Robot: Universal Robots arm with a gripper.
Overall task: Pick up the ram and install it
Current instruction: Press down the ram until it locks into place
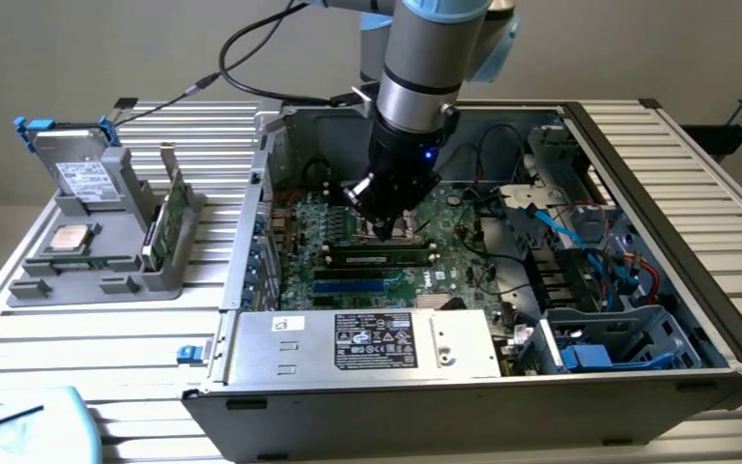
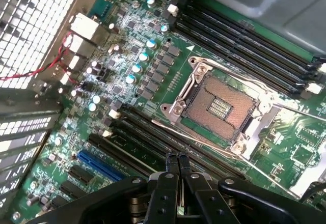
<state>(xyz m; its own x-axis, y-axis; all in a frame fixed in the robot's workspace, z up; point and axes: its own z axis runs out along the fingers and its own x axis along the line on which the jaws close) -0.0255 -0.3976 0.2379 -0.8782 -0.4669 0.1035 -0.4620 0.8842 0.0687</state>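
The ram (image 1: 378,257), a long narrow green stick with dark chips, lies along a black slot on the motherboard (image 1: 462,280) inside the open computer case. My gripper (image 1: 382,228) hangs just behind and above it, over the processor socket area. In the wrist view the gripper (image 2: 177,159) is shut, its two fingertips pressed together with nothing between them, poised over the black memory slots (image 2: 147,132) beside the empty processor socket (image 2: 219,104).
A grey holder (image 1: 36,288) at the exterior view's left carries a hard drive (image 1: 81,179), a small silver processor chip (image 1: 72,237) and an upright green card with a metal bracket (image 1: 165,217). The power supply (image 1: 364,343) and the case walls (image 1: 680,242) enclose the board; cables (image 1: 578,242) crowd the right.
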